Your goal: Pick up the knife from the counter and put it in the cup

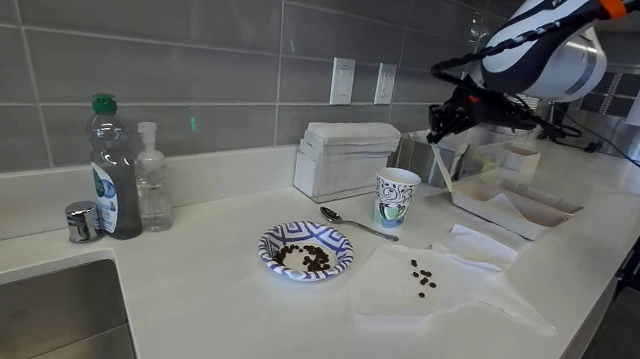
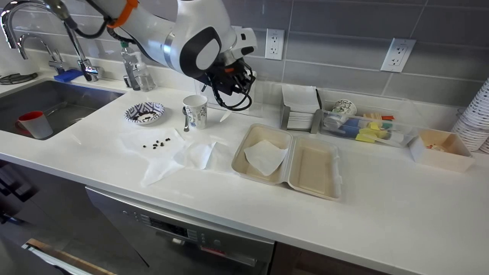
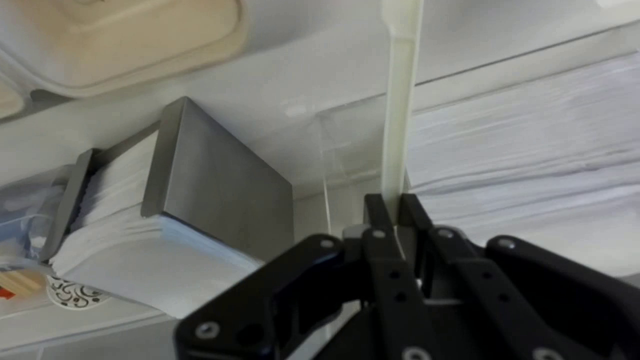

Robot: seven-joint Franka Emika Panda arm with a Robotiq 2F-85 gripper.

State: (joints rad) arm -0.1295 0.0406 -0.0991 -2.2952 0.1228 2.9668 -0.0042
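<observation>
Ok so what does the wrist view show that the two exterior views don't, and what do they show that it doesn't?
Only the wrist view clearly shows both fingertips of the gripper pinching the knife by its handle.

In both exterior views, but not in the wrist view, are the bowl, the spoon and the green-capped bottle. They alone also give a clear look at the cup.

All three share the knife, the gripper, the counter, the takeout box and the metal napkin holder.

the knife (image 3: 399, 115) is cut off by the wrist view's top edge.
</observation>
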